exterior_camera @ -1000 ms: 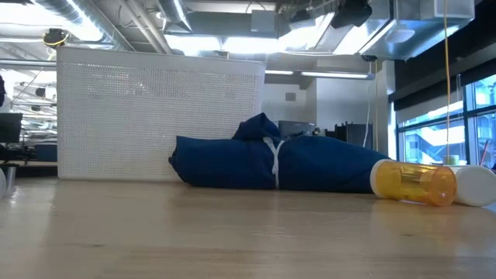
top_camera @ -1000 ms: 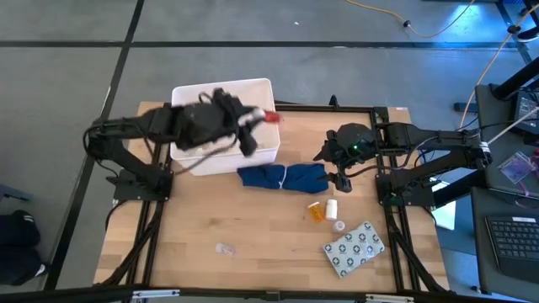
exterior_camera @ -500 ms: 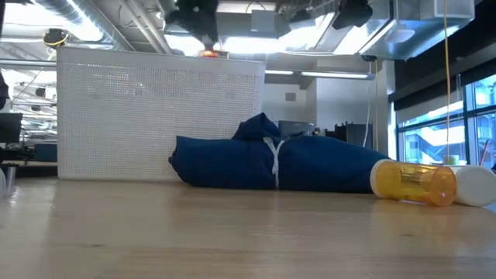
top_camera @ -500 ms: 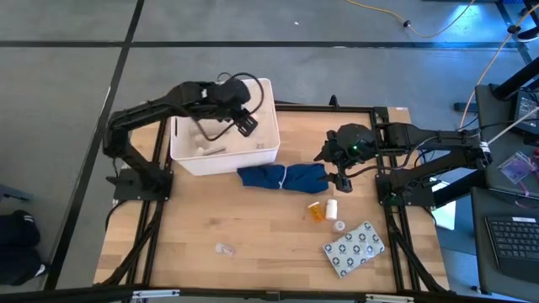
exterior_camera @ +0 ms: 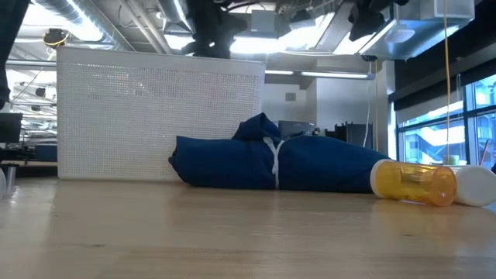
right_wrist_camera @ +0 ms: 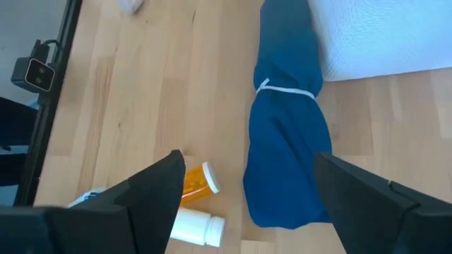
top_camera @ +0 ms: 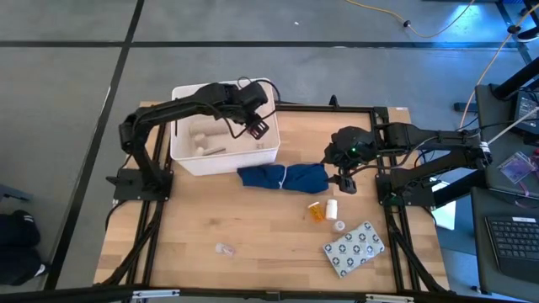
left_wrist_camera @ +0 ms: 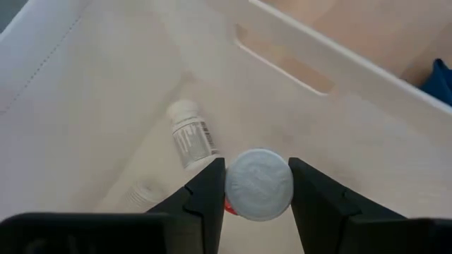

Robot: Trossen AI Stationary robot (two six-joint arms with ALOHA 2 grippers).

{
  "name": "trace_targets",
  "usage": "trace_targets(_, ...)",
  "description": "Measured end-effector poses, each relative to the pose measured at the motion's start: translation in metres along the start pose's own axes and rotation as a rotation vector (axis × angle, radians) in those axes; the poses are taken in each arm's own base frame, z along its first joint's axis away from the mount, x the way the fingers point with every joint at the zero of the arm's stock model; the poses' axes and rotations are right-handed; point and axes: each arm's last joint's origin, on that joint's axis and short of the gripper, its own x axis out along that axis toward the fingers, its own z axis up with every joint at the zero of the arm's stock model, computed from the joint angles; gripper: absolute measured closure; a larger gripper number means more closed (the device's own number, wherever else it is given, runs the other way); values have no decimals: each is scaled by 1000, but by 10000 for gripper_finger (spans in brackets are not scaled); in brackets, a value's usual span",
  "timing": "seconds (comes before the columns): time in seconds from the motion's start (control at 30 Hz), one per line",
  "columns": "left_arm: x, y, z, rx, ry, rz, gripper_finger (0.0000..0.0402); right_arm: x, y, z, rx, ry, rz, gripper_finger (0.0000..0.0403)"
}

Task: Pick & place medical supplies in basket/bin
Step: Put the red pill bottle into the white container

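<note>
High view: the left gripper (top_camera: 255,126) hangs over the near right corner of the white plastic bin (top_camera: 187,160), a smooth rectangular tub whose side wall is finely perforated as seen from the low view. In the left wrist view its two dark fingers (left_wrist_camera: 205,195) clench a small round container with a pale grey cap (left_wrist_camera: 258,185) and a trace of red beneath it, held above the bin's floor. On that floor lies a white labelled vial (left_wrist_camera: 192,135) with another whitish cylinder beside it, below a slot handle (left_wrist_camera: 282,61) cut in the wall. The right gripper (top_camera: 347,181) waits with its fingers spread apart and empty above the table (top_camera: 210,219) of pale wooden planks, near the end of a soft dark blue cloth bundle (top_camera: 281,177) tied at the middle with a white band. Near that cloth lie a translucent orange pill bottle (top_camera: 314,211) and a smooth white bottle (top_camera: 332,207), touching or nearly so. Further forward sit a flat grey dotted blister pack (top_camera: 354,248) and, well apart, a small clear vial (top_camera: 223,249).
</note>
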Motion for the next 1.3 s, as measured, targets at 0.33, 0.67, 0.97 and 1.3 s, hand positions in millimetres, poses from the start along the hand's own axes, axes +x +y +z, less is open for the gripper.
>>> trace_targets(0.33,37,5,-25,-62,-21,-90,273,0,0,0,-29,-4,0,94)
trace_targets(0.67,79,6,-57,-87,81,-90,273,0,0,1,-31,-14,-1,94)
trace_targets(0.97,93,11,-66,-104,78,-95,272,0,0,4,-33,-43,-2,94)
trace_targets(1.3,100,11,-73,-102,90,-97,243,0,0,8,-38,-82,-1,94)
